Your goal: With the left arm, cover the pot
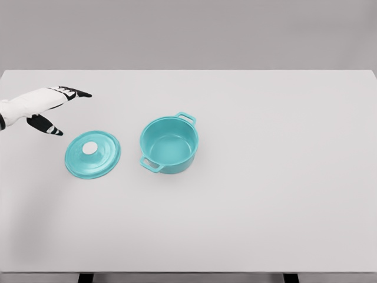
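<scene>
No text, labels or numbers legible

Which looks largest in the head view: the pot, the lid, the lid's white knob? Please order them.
1. Pot and lid: they look nearly alike across, so I do not rank them; the pot only shows more because of its wall and handles.
2. White knob: clearly smallest.

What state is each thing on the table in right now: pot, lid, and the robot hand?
pot: upright, uncovered, nothing visible inside.
lid: flat on the table, knob up, to the left of the pot, not touching it.
left robot hand: fingers spread, holding nothing, up and left of the lid, not on it.
right robot hand: out of view.
</scene>
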`<action>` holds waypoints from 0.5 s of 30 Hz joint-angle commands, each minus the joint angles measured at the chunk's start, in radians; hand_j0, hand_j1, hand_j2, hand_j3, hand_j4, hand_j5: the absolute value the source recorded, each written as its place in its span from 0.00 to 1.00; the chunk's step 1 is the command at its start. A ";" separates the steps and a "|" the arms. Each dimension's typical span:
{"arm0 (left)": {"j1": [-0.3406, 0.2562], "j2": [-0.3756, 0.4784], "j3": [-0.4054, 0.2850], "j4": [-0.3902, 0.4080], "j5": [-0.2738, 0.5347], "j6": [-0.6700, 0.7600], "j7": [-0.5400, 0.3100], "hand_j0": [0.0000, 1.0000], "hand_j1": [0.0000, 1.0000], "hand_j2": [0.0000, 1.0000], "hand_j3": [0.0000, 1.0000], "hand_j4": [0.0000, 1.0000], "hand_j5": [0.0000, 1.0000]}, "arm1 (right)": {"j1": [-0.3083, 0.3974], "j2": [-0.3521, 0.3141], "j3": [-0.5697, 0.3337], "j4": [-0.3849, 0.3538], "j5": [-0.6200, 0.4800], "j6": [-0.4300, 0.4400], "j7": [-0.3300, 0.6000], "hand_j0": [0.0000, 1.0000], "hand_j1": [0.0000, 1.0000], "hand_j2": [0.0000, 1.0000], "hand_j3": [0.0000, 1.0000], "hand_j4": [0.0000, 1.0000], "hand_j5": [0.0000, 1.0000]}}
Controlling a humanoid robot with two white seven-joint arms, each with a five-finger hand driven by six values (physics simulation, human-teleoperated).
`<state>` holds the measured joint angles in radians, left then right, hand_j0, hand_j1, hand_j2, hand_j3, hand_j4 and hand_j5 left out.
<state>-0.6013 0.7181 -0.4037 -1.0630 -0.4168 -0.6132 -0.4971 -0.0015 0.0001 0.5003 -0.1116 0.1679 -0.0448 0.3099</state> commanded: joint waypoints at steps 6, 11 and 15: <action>0.002 0.003 -0.001 0.001 0.003 0.002 -0.017 1.00 1.00 1.00 1.00 1.00 1.00 | 0.035 0.000 -0.002 0.004 -0.005 0.008 0.001 1.00 1.00 1.00 1.00 1.00 1.00; -0.002 0.006 -0.064 -0.014 -0.030 0.002 -0.038 1.00 1.00 1.00 1.00 1.00 1.00 | 0.035 0.000 -0.002 0.004 -0.005 0.008 0.001 1.00 1.00 1.00 1.00 1.00 1.00; -0.017 0.026 -0.083 -0.020 -0.030 0.002 -0.090 1.00 1.00 1.00 1.00 1.00 1.00 | 0.035 0.000 -0.002 0.004 -0.005 0.008 0.001 1.00 1.00 1.00 1.00 1.00 1.00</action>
<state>-0.6106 0.7374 -0.4793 -1.0853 -0.4492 -0.6135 -0.5732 0.0337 0.0001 0.4984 -0.1076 0.1631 -0.0368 0.3111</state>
